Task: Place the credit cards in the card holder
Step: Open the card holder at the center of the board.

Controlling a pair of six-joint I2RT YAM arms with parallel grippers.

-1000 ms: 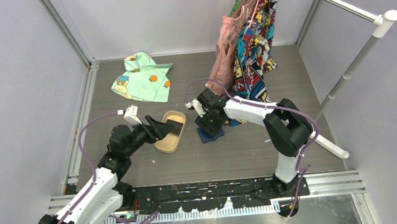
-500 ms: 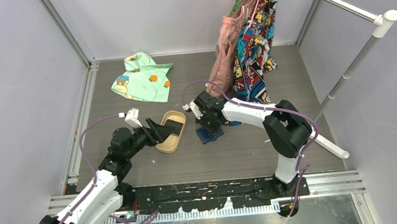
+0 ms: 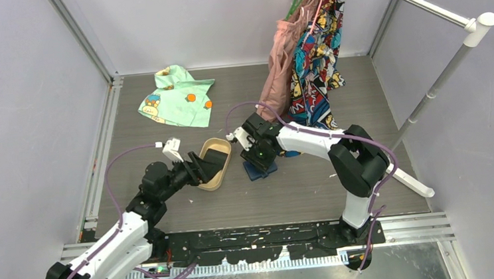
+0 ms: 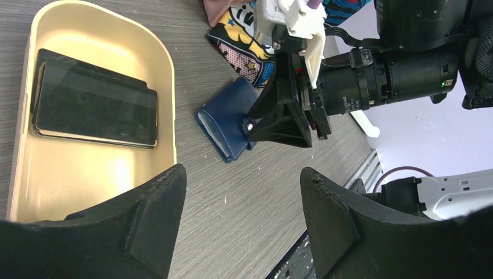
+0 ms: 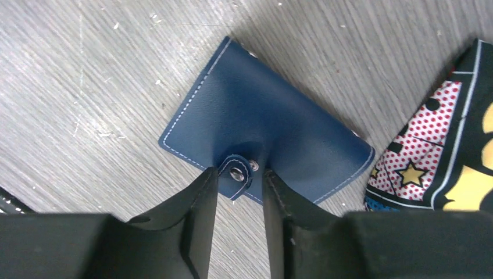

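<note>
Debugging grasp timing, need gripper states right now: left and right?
Left gripper: open, empty, at the tray.
Right gripper: jaws narrow around the card holder snap tab; grip cannot be told.

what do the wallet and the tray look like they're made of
Wallet: navy leather or a faux kind, matte and smooth; pale stitching runs along its edge, and the metal snap shines. Tray: likely moulded plastic, cream, smooth with a slight sheen; its rounded walls look like one piece.
</note>
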